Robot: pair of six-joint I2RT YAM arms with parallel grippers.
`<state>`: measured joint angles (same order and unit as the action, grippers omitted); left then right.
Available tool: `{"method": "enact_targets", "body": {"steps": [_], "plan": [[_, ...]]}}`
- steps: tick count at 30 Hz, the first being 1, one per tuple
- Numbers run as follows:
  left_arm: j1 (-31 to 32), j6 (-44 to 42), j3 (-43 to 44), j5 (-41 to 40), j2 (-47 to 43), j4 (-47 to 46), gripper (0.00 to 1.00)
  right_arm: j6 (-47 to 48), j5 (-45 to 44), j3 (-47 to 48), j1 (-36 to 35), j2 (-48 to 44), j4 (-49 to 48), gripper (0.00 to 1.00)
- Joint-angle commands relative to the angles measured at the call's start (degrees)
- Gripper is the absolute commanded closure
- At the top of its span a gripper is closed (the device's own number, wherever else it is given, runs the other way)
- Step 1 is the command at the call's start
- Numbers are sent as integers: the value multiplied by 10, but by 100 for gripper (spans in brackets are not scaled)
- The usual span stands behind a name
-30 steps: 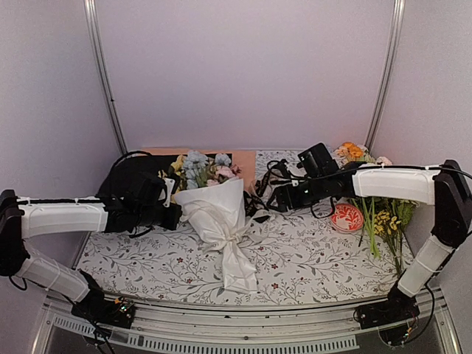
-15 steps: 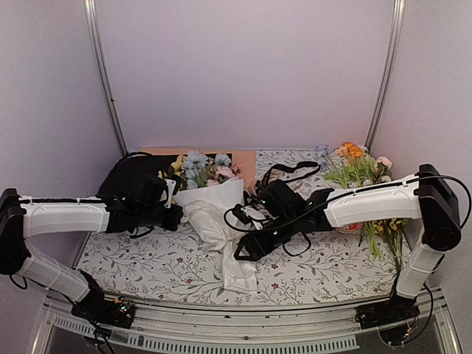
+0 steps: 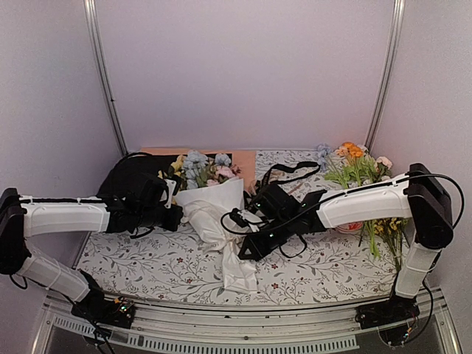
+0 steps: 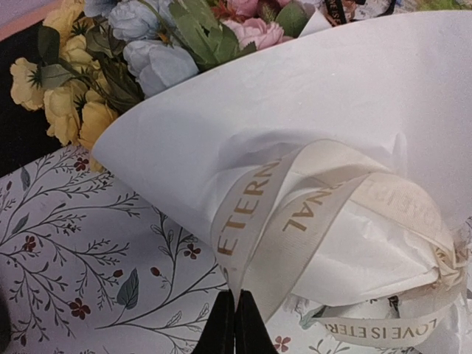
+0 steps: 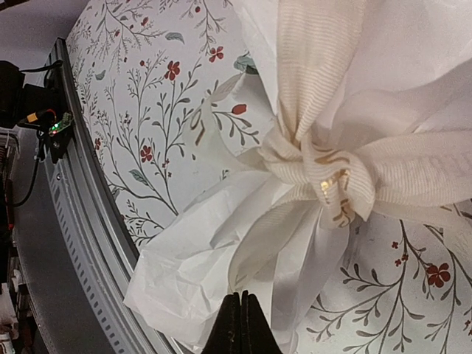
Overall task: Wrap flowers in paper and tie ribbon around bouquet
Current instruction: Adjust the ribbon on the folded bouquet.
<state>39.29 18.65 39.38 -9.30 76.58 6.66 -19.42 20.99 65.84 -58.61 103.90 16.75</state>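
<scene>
The bouquet [image 3: 217,200] lies on the floral cloth, a white paper [image 4: 332,88] cone with its wide end to the back. Blue, pink and yellow flowers [image 3: 198,167] [image 4: 147,59] show at that end. A cream ribbon [image 4: 295,214] with gold lettering is knotted [image 5: 324,177] around the cone's narrow part. My left gripper [image 4: 236,313] [image 3: 179,216] sits at the cone's left side, shut on a loop of the ribbon. My right gripper [image 5: 240,302] [image 3: 239,252] is at the cone's crinkled tail [image 5: 184,265], shut with a ribbon tail running into its tips.
Orange-and-yellow sprigs [image 3: 355,156] lie at the back right, with a red-and-white disc [image 3: 349,226] partly under my right arm. A black sheet [image 3: 127,177] and a peach sheet [image 3: 245,161] lie behind the bouquet. A black ribbon [image 3: 287,171] loops near the right forearm. The table's metal front rail [image 5: 81,221] is close to the paper tail.
My right arm swung from the back right down to the bouquet's tail, and its jaws went from open to shut. The left arm and the bouquet stayed put.
</scene>
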Motion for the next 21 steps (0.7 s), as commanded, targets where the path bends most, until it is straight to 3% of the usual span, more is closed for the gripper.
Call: {"method": "enact_targets", "body": {"steps": [1, 9, 11, 13, 21], "plan": [[7, 2, -8, 5, 4, -8, 100, 6, 9, 14, -4, -4, 6, 99], [7, -1, -9, 1, 3, -6, 100, 11, 10, -1, -4, -33, 16, 98], [7, -1, -9, 1, 3, -7, 100, 9, -2, -10, -4, -36, 12, 76], [7, -2, -9, 1, 3, -6, 100, 12, 1, -7, -4, -33, 8, 68], [7, -3, -9, 1, 1, -2, 100, 21, 1, 12, -6, 8, 11, 72]]}}
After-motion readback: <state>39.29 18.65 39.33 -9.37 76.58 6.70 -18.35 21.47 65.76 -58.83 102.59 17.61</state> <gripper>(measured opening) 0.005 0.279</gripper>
